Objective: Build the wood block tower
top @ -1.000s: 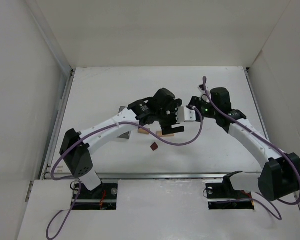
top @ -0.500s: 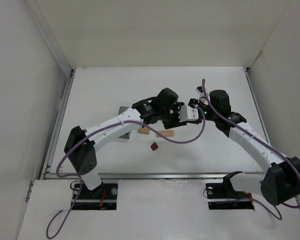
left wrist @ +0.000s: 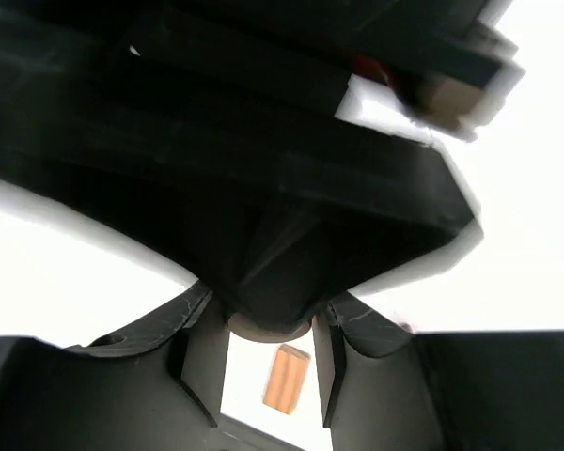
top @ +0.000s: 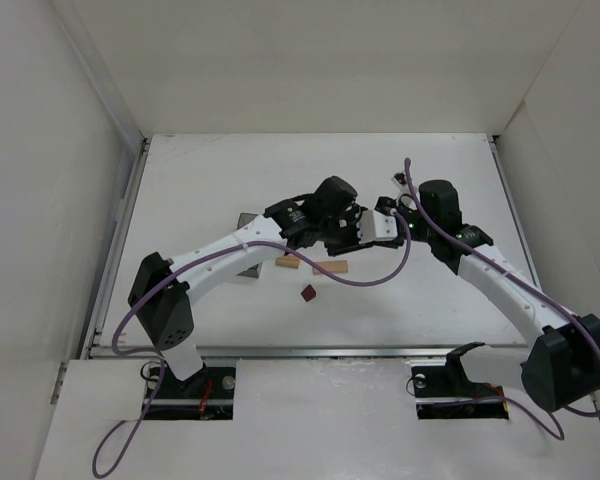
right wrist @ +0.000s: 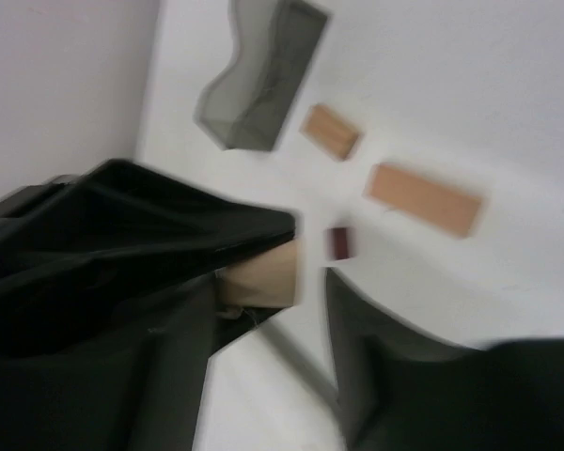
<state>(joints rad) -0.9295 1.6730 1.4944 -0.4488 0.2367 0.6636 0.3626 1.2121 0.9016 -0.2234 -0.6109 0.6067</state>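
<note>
No tower stands yet. The plank (top: 330,267) lies flat on the bench (top: 230,170), with a small tan piece (top: 288,262) just beside its left end and the dark red cube (top: 308,293) a little nearer to me. All three are apart and nothing is stacked. A fourth piece, the pale block (right wrist: 263,272), is off the bench, up where my two tools meet above the plank.

The right tool (top: 368,230) is opening to let go of that pale block. The left tool (left wrist: 266,362) has its fingers narrowly apart with a pale shape lodged at their tips. It is probably the same block, but I cannot tell whether they are pinching it or only bracketing it — the wrist views are smeared and crowded with black housing.

I read this as a hand-over from right to left in mid-air, early in the build. For the next move I would want the left grip confirmed as the right lets go, then the two tools backed apart without clipping each other — they are nearly touching. After that the block needs setting squarely on the plank.

The grey bin (top: 243,221) sits mostly under the left arm, out of the way.
</note>
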